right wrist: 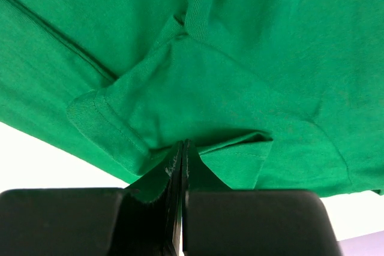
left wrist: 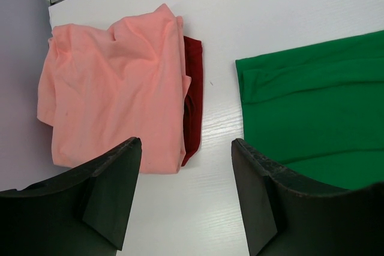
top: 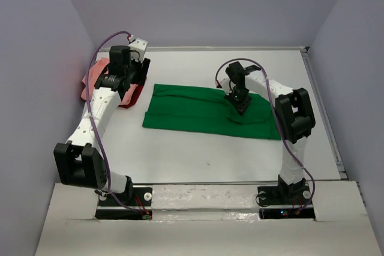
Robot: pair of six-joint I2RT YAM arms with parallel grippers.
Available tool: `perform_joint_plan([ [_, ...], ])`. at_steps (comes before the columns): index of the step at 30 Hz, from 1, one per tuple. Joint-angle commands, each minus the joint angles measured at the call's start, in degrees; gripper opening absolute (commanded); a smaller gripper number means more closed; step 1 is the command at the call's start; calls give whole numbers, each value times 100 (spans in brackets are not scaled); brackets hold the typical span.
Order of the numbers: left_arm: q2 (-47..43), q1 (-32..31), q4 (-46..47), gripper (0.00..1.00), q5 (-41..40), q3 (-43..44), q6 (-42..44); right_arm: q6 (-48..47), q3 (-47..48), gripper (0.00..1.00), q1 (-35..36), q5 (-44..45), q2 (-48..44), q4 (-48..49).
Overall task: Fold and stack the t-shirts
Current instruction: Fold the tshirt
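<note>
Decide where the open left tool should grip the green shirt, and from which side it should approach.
Grip the green shirt at its left edge, probably a corner, coming from above on its left. That edge lies flat and free on the table, nearest the left tool, while the right tool is shut and empty over the shirt further right.

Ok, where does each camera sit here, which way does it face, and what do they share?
Top: above and behind the bases, looking down at the table; both arms show whole.
Left wrist: over the far left, facing down at pink shirt and red cloth; left gripper shows, open.
Right wrist: close over the green shirt; right gripper shut and empty.
Shared: all three see the green shirt.
</note>
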Motion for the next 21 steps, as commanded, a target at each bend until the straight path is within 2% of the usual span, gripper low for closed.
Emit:
perform_joint_plan([
  [1, -64, -30, 118, 73, -42, -27, 48, -57, -184, 0, -18, 69, -18, 88],
  [10, -169, -30, 162, 73, -7, -124, 65, 5, -457, 0, -18, 225, 43, 141],
  [21, -186, -39, 145, 73, 125, -115, 39, 101, -896, 0, -18, 403, -396, 115],
])
